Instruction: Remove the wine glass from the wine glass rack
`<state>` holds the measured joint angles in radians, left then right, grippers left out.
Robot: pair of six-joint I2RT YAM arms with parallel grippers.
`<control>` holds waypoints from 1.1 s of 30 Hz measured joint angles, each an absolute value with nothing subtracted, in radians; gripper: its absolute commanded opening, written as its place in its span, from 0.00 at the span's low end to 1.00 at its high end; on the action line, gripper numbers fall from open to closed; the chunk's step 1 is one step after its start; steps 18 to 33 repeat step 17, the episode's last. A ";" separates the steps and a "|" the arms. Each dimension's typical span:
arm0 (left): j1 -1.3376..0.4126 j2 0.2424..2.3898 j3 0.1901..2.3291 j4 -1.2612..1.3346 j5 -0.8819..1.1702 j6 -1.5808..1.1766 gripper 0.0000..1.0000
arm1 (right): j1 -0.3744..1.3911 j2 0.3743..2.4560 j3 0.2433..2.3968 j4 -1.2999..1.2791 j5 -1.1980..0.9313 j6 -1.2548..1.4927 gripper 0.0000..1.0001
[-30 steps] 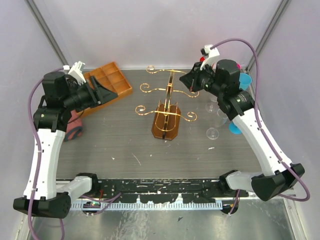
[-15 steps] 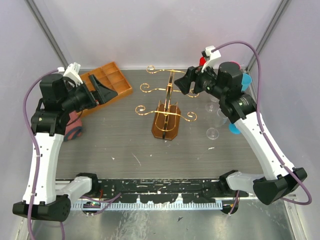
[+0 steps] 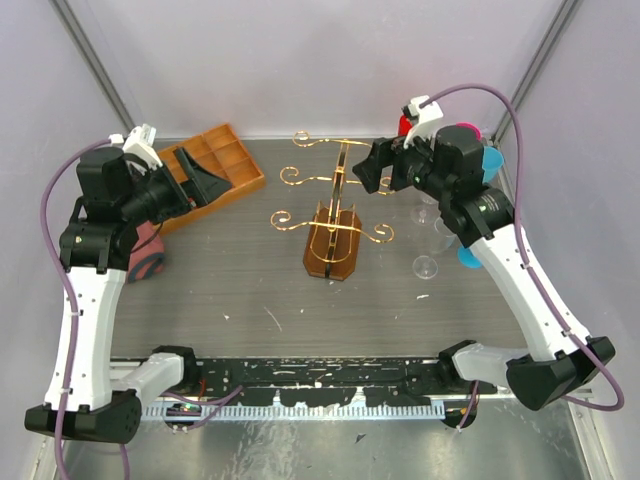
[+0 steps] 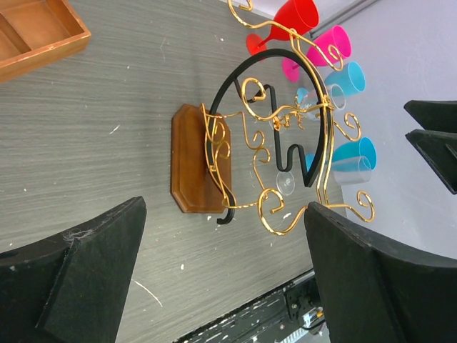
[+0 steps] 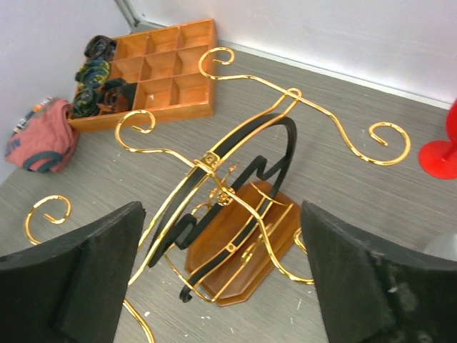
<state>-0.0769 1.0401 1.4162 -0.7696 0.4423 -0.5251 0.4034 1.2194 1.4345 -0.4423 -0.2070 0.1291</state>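
Nearest you on the worktop [image 3: 250, 290], a clear glass [image 3: 425, 265] stands upright on its own foot, right of the rack [image 3: 335, 225] and apart from it. One more clear one stands just behind it, under the right arm.

The rack's gold scroll arms look bare from above and from the right wrist. From the left wrist, clear glass shows through the wire, and you cannot tell from there whether it hangs or stands behind. My reading is that the lift-off is done, or nearly so. What is left for you is to check that no arm carries a glass.

The right pincer [image 3: 368, 167] is spread wide and holds nothing. It sits just beside the rack's upper right arms and faces into them. The nearest glass is well apart from it, lower and closer to you.

The left pincer [image 3: 208, 185] is also fully spread and empty. It sits well left of the rack, over the tray [image 3: 215, 160], and points across at it. Coloured cups [image 4: 296, 14] stand at the far right.
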 measured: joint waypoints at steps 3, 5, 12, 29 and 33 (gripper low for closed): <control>-0.077 1.040 1.416 -0.771 0.437 -0.530 0.99 | 0.403 1.217 1.443 -0.464 -0.163 0.133 1.00; -0.077 1.042 1.418 -0.777 0.438 -0.533 0.99 | 0.403 1.219 1.463 -0.491 -0.140 0.135 1.00; -0.077 1.062 1.477 -0.820 0.441 -0.544 0.99 | 0.390 1.266 1.571 -0.546 -0.115 0.138 1.00; -0.077 1.072 1.529 -0.832 0.442 -0.544 0.99 | 0.375 1.319 1.614 -0.555 -0.109 0.138 1.00; -0.077 1.072 1.529 -0.832 0.442 -0.544 0.99 | 0.375 1.319 1.614 -0.555 -0.109 0.138 1.00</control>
